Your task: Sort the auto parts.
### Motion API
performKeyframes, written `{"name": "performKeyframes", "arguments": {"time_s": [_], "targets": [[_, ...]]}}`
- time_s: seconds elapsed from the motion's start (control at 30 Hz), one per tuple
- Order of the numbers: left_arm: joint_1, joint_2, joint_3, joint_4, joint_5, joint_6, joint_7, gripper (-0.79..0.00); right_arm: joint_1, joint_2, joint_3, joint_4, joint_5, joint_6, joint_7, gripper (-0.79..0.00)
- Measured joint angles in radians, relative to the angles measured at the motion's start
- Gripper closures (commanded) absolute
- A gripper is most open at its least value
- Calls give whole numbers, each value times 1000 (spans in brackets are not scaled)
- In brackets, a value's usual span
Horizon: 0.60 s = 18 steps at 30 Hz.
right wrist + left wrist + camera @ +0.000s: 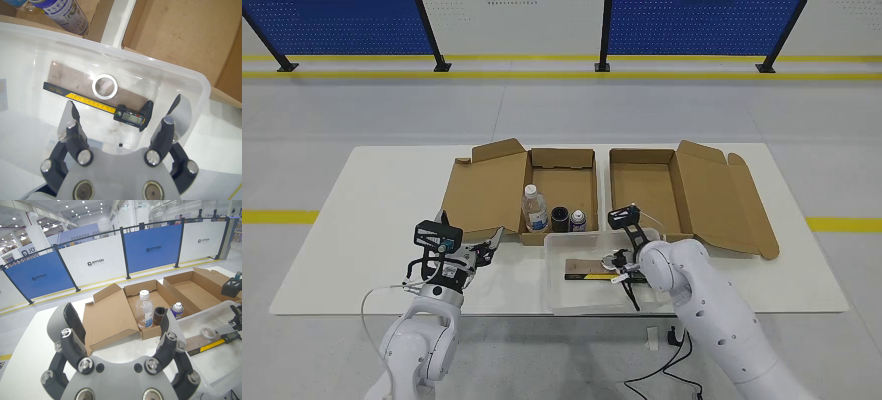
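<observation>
From above, the white table (352,230) holds two open cardboard boxes side by side toward its far edge, and a clear bin (587,236) at its near edge. In the left box (567,190), a water bottle (534,210), a black tube (560,218) and a spray can (578,220) stand in a row along the box's near wall, right next to the bin. The right box (642,195) has a bare floor. I think the sorting is about half done: three things are put away, and the things in the bin are not sorted yet. From the left arm's wrist, the left gripper (117,309) sits over the table beside the left box's flat flap. Its jaws are wide apart and hold nothing, and there is lots of bare table around it. From the right arm's wrist, the right gripper (124,100) hangs over the bin, jaws wide apart, holding nothing. Under it lie a caliper (98,105), a metal ring (104,86) and a flat brown plate (64,75). The ring rests on the plate and the caliper lies along the plate's edge. The bin's walls stand close round the gripper, so room there looks tight. The right box sits just past the bin's far wall.
</observation>
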Motion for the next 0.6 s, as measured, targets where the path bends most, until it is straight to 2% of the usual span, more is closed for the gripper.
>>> {"name": "performKeyframes", "arguments": {"time_s": [0.1, 0.33, 0.37, 0.4, 0.5, 0.6], "targets": [[0, 0, 0, 0, 0, 0, 0, -785, -14, -1, -9, -26, -16, 7, 5, -785], [0, 0, 0, 0, 0, 0, 0, -785, 8, -19, -50, -9, -62, 106, 55, -785], [0, 0, 0, 0, 0, 0, 0, -785, 13, -21, -50, -3, -65, 116, 60, -637], [0, 0, 0, 0, 0, 0, 0, -785, 19, -23, -49, 5, -65, 130, 66, -560], [0, 0, 0, 0, 0, 0, 0, -785, 28, -26, -48, 20, -80, 142, 81, -622], [0, 0, 0, 0, 0, 0, 0, -785, 35, -29, -46, 38, -87, 148, 85, -576]]}}
